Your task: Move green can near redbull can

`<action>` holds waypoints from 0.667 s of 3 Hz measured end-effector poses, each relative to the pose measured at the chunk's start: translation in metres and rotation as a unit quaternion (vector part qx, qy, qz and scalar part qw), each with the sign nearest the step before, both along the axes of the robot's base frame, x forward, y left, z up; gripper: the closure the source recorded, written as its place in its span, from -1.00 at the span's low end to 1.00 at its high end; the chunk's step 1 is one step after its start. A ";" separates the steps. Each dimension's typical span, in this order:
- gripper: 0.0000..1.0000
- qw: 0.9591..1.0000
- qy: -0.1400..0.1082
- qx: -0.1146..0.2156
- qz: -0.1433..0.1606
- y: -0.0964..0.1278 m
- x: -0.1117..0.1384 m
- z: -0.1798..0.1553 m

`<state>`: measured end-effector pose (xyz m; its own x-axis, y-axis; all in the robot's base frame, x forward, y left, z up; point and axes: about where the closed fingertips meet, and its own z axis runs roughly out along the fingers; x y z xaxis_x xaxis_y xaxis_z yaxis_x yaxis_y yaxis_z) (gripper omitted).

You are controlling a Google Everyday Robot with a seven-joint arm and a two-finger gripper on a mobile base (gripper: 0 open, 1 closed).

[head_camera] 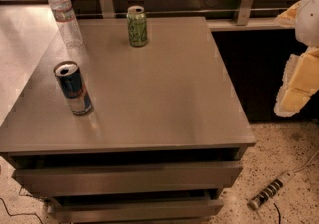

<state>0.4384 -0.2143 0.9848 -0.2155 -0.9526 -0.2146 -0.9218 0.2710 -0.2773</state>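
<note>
The green can point(136, 27) stands upright near the back edge of the cabinet, about midway across. It is well apart from everything else, so nothing has been carried yet.

The grey cabinet top point(164, 93) is the biggest thing here, a flat, wide slab with two drawers point(129, 178) pulled slightly out below it. Its bare middle looks like a fair open lane between the two cans, which I would guess is why they are set so far apart: the move has to be a real one.

The gripper point(295, 81) hangs at the right edge of the scene, off the cabinet's side and above the floor, pale and yellowish, touching nothing. It is spread wide open. The arm seems drawn back and raised, a waiting pose more than a reaching one. To get to the green can it would have to swing left and toward the wall.

The clear water bottle point(65, 16) stands at the back left corner, just a bystander. The redbull can point(73, 89) stands upright near the front left, its top opened, with free surface around it for a neighbour. A power strip point(271, 193) lies on the speckled floor, lower right.
</note>
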 end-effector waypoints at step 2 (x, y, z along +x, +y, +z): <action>-1.00 1.000 -0.017 0.020 -0.009 0.005 0.013 0.000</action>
<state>0.4514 -0.2092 0.9850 -0.2238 -0.9396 -0.2590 -0.9071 0.2980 -0.2972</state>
